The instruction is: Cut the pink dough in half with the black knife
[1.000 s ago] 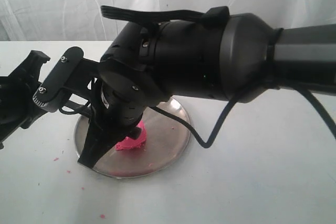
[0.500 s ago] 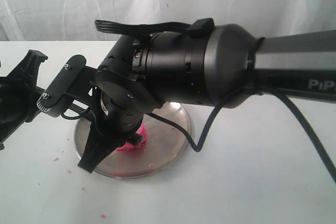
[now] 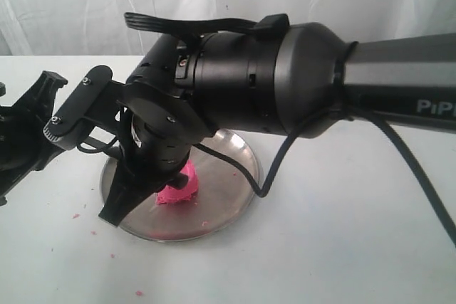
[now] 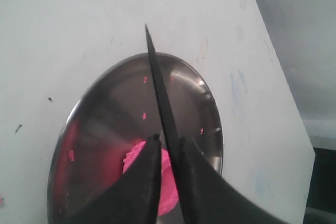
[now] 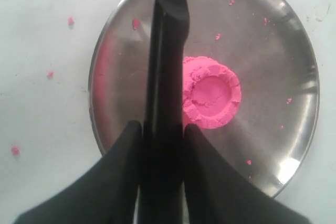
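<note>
Dough (image 5: 212, 93), dented pink puck, steel plate (image 5: 283, 51), left end effector (image 4: 167, 139) opening, right end effector (image 5: 163, 124) clamping black knife (image 4: 157, 87)

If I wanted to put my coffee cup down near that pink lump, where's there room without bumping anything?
Roomiest: the white table right of the steel plate in the exterior view; the front strip has only pink crumbs. Crowded: over the plate, where the left gripper, right gripper, black knife and pink dough meet.
</note>
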Tool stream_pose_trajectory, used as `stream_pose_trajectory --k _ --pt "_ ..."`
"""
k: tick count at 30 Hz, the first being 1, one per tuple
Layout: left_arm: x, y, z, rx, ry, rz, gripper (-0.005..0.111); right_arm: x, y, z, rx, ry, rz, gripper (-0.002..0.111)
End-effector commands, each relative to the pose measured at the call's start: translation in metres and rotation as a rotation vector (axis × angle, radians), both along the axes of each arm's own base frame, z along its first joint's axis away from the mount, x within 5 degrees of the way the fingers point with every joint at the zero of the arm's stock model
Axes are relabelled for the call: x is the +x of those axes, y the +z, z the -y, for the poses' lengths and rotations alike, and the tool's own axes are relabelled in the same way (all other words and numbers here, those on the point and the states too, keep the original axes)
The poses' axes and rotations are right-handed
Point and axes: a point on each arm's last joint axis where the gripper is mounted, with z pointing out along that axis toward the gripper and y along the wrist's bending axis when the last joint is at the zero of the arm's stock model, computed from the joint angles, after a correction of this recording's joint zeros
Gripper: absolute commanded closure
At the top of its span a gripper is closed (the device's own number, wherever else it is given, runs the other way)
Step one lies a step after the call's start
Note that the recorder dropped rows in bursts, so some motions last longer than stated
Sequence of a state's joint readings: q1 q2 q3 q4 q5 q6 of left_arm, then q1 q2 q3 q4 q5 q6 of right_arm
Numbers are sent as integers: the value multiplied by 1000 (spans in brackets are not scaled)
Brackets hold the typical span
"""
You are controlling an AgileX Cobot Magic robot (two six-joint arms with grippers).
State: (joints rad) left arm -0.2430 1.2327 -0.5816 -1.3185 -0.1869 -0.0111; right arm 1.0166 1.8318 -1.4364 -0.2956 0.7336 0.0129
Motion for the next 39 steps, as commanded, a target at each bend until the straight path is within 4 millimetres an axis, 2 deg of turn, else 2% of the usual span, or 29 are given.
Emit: stream_pose_trajectory --k 1,5,14,24,27,32,39 --pt "-1 0 3 3 -36 -4 70 1 7 -2 23 14 29 108" --pt "0 0 3 -12 -23 -8 59 1 7 -2 27 15 31 108" --pt "2 1 -3 19 36 14 58 1 11 -1 37 23 41 108" --pt "5 -8 -3 -2 65 -25 58 0 13 -1 37 22 42 108" --pt "6 -7 -3 -4 77 -23 60 0 12 -1 37 20 36 108" --pt "6 -7 -3 -18 87 -26 71 -8 12 -6 34 58 31 108" --pt "5 -8 -2 -26 75 -32 72 -11 12 -8 36 68 31 108"
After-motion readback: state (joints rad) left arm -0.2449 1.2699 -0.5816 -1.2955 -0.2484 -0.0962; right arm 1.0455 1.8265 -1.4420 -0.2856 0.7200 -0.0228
